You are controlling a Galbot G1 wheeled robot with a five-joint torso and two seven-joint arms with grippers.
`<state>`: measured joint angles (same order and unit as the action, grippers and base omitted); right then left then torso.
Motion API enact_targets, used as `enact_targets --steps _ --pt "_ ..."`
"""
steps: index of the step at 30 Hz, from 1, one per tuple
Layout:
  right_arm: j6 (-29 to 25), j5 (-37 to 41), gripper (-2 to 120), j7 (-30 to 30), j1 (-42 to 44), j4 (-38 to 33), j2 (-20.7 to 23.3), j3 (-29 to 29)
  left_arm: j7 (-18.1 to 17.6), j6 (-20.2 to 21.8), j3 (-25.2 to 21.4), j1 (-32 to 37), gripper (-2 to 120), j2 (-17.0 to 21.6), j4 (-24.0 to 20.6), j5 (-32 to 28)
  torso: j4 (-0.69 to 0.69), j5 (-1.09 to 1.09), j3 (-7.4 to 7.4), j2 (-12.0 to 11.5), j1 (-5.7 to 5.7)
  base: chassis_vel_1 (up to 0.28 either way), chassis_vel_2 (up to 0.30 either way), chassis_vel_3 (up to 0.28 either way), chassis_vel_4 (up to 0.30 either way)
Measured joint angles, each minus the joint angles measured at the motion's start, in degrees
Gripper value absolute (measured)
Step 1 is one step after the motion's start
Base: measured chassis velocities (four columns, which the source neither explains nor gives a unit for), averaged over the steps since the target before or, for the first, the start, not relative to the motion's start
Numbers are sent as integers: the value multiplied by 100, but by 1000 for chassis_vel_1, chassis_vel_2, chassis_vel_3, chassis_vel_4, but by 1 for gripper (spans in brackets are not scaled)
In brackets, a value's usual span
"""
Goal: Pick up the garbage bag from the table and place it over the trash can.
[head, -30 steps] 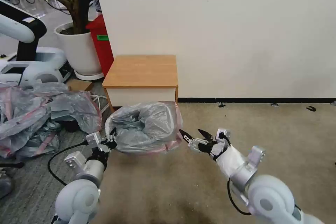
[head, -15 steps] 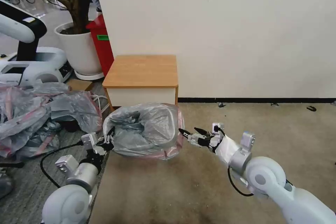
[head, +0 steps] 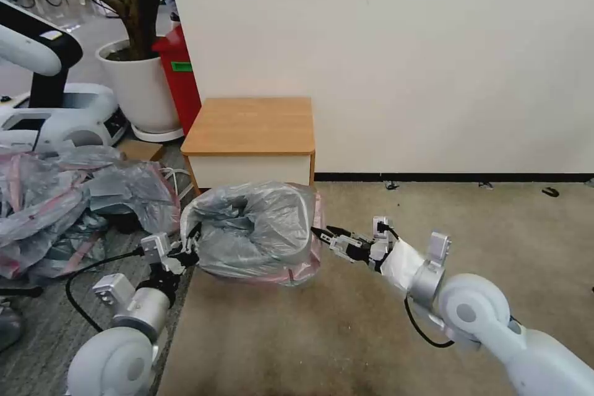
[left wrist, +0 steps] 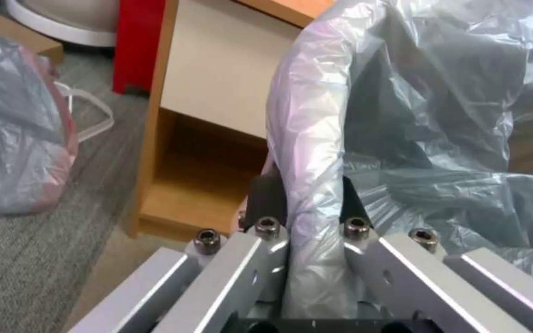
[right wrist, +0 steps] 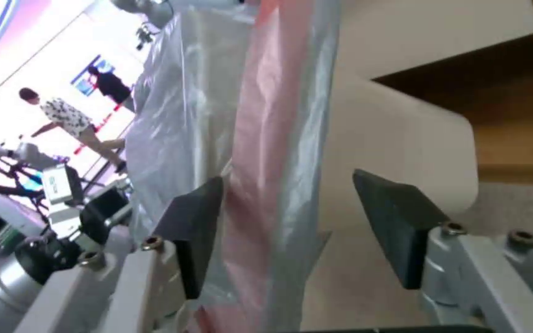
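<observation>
The garbage bag (head: 253, 229), crinkled grey plastic with a pink rim band, hangs draped just in front of the table (head: 247, 124). My left gripper (head: 185, 253) is shut on a fold at the bag's left edge; the left wrist view has the plastic (left wrist: 433, 115) pinched between the two fingers (left wrist: 266, 199). My right gripper (head: 322, 236) is open at the bag's right edge. In the right wrist view the pink rim (right wrist: 266, 138) runs between the spread fingers (right wrist: 192, 222). Beside the rim the cream trash can (right wrist: 402, 138) shows; in the head view the bag covers it.
A heap of similar grey-pink bags (head: 62, 204) lies on the floor to the left. Behind it stand a white plant pot (head: 139, 86), a tall red bin (head: 179, 74) and another robot (head: 43, 105). Bare carpet (head: 470, 210) stretches to the right, up to the wall.
My right gripper has moved left and forward up to the bag's right edge. My left arm has drawn slightly left, still holding the bag, which shifted a little with it.
</observation>
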<state>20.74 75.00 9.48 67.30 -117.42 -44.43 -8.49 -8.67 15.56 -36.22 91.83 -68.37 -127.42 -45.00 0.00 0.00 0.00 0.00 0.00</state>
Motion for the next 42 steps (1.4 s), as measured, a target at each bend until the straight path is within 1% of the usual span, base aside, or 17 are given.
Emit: enact_targets --steps 2,6,12,17,22,23,26,27,29,30,31,32,33,39,42 --pt "38 27 51 65 -15 55 29 0 2 0 -2 31 3 7 -36 0 0 0 0 0 0 0 0 0 0" --pt "58 47 47 150 -67 155 79 27 7 0 -25 89 3 16 -100 4 0 0 0 0 0 0 0 0 0" --pt "58 93 44 274 -133 253 91 39 132 -11 -98 185 3 14 -173 14 0 1 0 0 0 0 0 0 0" --pt "51 102 43 370 -113 254 75 26 153 -18 -141 205 3 30 -191 19 0 0 0 0 0 0 0 0 0" --pt "-52 87 33 499 -66 237 72 5 153 -21 -152 205 3 52 -192 23 0 0 0 0 0 0 0 0 0" --pt "-52 87 33 499 -66 237 72 5 153 -21 -152 205 3 52 -192 23 0 0 0 0 0 0 0 0 0" --pt "-165 64 21 593 -47 237 90 5 153 -23 -151 205 3 51 -192 26 0 0 0 0 0 0 0 0 0" --pt "-183 61 15 661 -41 240 95 5 153 -23 -150 206 3 51 -195 27 0 0 0 0 0 0 0 0 0" --pt "-197 59 13 727 -37 248 96 5 153 -23 -148 207 3 51 -198 28 0 0 0 0 0 0 0 0 0" --pt "-210 55 6 826 -29 266 97 5 152 -24 -144 211 3 50 -205 30 0 0 0 0 0 0 0 0 0" --pt "-210 55 6 826 -29 266 97 5 152 -24 -144 211 3 50 -205 30 0 0 0 0 0 0 0 0 0" --pt "-226 49 1 872 -23 271 97 8 152 -23 -142 213 3 48 -208 31 0 0 0 0 0 0 0 0 0" --pt "-277 45 0 896 -22 275 96 22 150 -24 -138 216 3 43 -212 33 0 0 0 0 0 0 0 0 0" --pt "-345 -83 0 886 -53 304 82 79 149 -24 -107 228 3 22 -231 41 0 0 0 0 0 0 0 0 0" --pt "-348 -298 0 640 -96 340 79 133 168 -23 -91 246 3 -13 -258 50 0 0 0 0 0 0 0 0 0"
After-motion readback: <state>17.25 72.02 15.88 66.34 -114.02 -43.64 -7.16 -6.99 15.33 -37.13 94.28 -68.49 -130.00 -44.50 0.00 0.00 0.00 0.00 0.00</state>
